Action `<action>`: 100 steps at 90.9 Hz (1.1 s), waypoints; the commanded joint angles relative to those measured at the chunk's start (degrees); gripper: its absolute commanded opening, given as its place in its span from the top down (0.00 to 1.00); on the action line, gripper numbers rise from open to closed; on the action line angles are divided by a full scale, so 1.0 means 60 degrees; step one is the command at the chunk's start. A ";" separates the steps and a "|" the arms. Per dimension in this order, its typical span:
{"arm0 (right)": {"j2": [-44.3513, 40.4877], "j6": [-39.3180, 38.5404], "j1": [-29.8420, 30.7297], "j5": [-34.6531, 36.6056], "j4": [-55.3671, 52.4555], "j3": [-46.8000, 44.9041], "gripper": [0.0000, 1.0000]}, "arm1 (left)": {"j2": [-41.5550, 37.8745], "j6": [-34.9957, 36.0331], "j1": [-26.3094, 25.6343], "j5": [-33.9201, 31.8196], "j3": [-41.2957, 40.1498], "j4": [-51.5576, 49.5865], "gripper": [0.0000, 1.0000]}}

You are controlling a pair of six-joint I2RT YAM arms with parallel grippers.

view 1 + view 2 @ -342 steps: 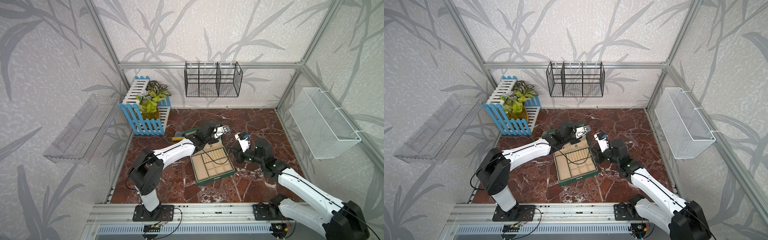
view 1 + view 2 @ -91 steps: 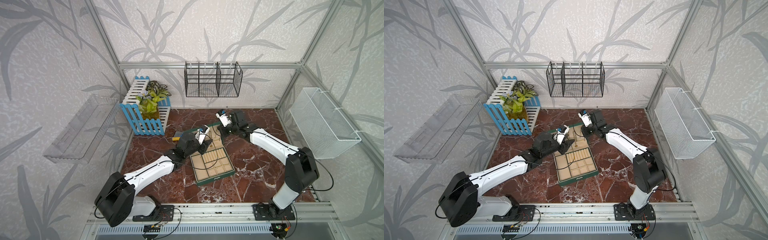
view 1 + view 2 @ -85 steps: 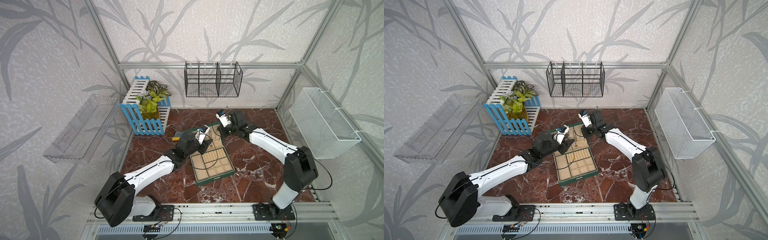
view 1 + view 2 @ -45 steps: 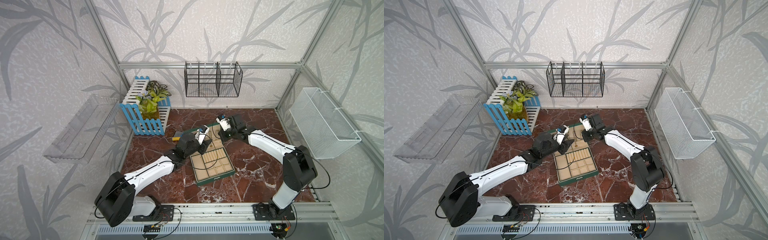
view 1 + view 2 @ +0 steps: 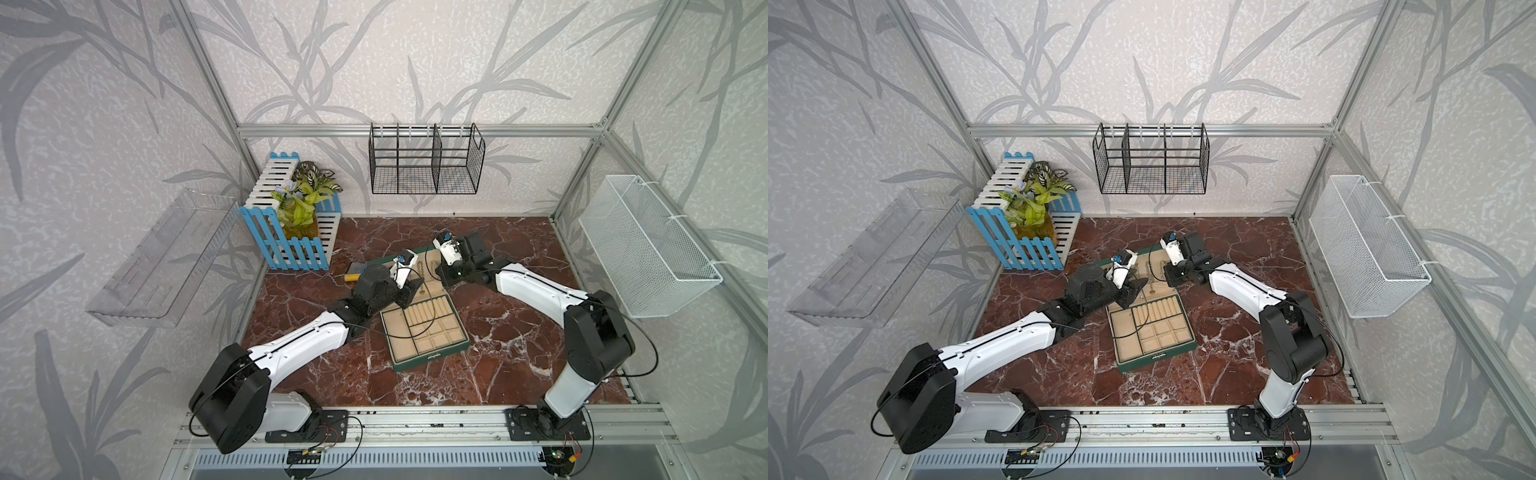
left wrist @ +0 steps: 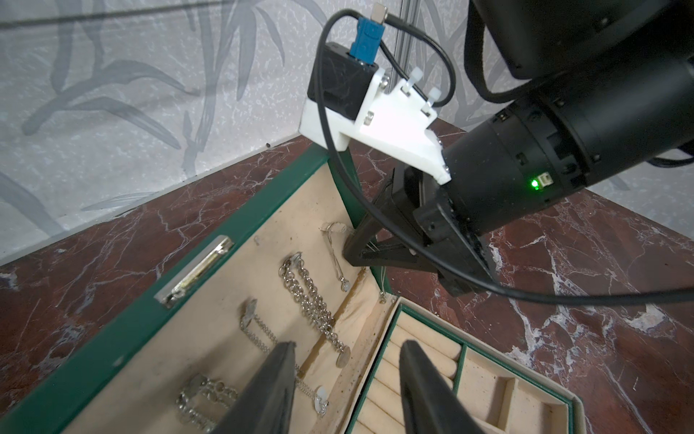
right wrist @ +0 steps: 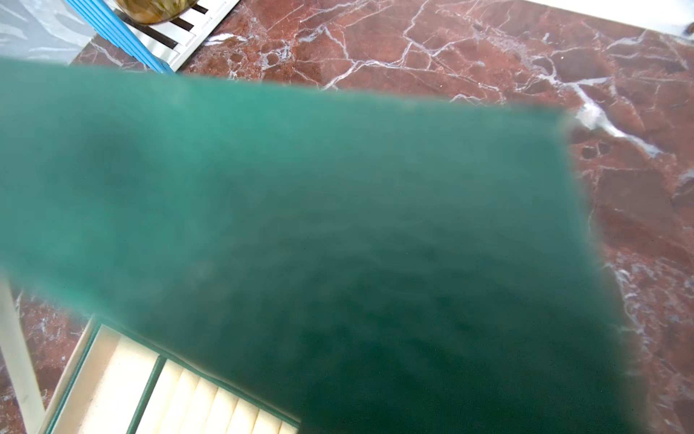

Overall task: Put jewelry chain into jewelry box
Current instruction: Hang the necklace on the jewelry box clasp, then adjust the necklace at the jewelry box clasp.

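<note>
- The jewelry chain (image 6: 334, 255) is, I think, the thin one hanging from a hook inside the lid. It is near the middle of the left wrist picture.
- It looks very light, floppy and slippery. It could tangle or snap, so I would pinch it gently near its top end, by the hook.
- The right gripper (image 6: 355, 250) is closed tight. Its tips sit right beside that chain, at the side edge of the lid. I cannot tell if it pinches the chain or nothing at all.
- The left gripper (image 6: 347, 347) is at the bottom of that picture. It is about half open and has nothing in it. It hangs over the lid's soft lining.
- The jewelry box (image 5: 432, 356) lies open in the middle of both top views. Its lid (image 6: 263, 204) seems to lean up at a slant, not flat.
- I count four chains in the lid: the thin one, a thick chain (image 6: 311, 304), and two more toward the lower left. A hair-thin strand may also hang by the right gripper, but it is too fine to be sure.
- There is one box, two arms and two grippers.
- The box sits on the red marble table (image 5: 519, 332).
- Farther out there is one blue and white fence planter (image 5: 291, 249) at the upper left of the box.
- There is also one black wire basket (image 5: 424, 160) at the top, one white mesh basket (image 5: 648, 245) at the right and one clear shelf (image 5: 162, 257) at the left.
</note>
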 commanded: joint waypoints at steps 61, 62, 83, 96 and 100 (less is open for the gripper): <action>-0.3756 0.0312 -0.0459 -0.0448 0.1183 -0.2778 0.38 | -0.0092 0.1915 0.0018 -0.0240 0.2054 -0.2027 0.24; -0.3866 0.0259 -0.0461 -0.0510 0.1268 -0.2912 0.36 | -0.0048 0.1970 0.0017 -0.0258 0.2170 -0.2119 0.22; -0.5132 0.0022 -0.0471 -0.1118 0.2417 -0.4458 0.14 | 0.2038 0.3672 0.0008 -0.0383 0.4986 -0.5179 0.00; -0.5638 0.0154 -0.0476 -0.1148 0.2570 -0.4924 0.10 | 0.3426 0.4147 -0.0021 -0.0444 0.6711 -0.6509 0.00; -0.5742 0.0210 -0.0476 -0.1170 0.2618 -0.5029 0.10 | 0.3731 0.4218 -0.0034 -0.0471 0.7069 -0.6679 0.00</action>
